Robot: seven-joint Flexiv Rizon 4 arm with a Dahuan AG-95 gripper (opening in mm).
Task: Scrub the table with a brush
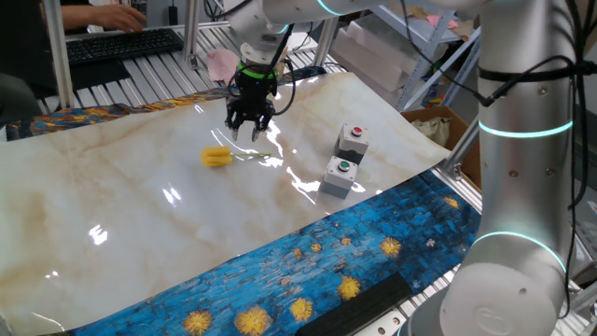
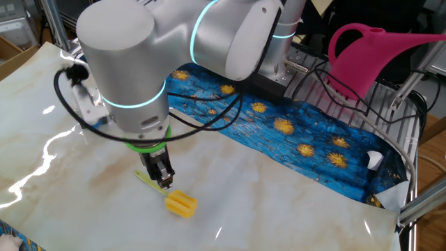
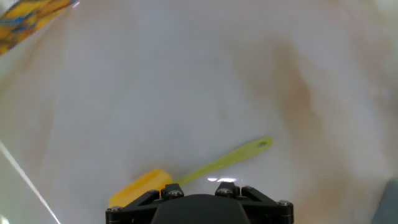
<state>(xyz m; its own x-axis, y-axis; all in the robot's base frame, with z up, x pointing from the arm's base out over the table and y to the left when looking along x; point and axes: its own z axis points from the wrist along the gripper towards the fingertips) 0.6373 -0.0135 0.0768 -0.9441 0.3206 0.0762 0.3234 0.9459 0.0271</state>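
The yellow brush [image 1: 216, 157] lies flat on the cream marble table [image 1: 140, 215], head to the left and thin handle pointing right. My gripper [image 1: 250, 133] hangs just above and behind the handle, jaws spread and empty, not touching the brush. In the other fixed view the gripper [image 2: 166, 183] stands over the handle, with the brush head [image 2: 182, 203] just beyond it. In the hand view the brush [image 3: 140, 188] lies right ahead of the gripper body [image 3: 199, 208]; the fingertips show at the bottom edge of that frame.
Two grey button boxes [image 1: 353, 140] [image 1: 340, 177] stand on the slab right of the brush. Blue flowered cloth [image 1: 354, 252] edges the near side. A pink watering can [image 2: 376, 52] sits off the table. A keyboard [image 1: 121, 42] lies behind on the bench.
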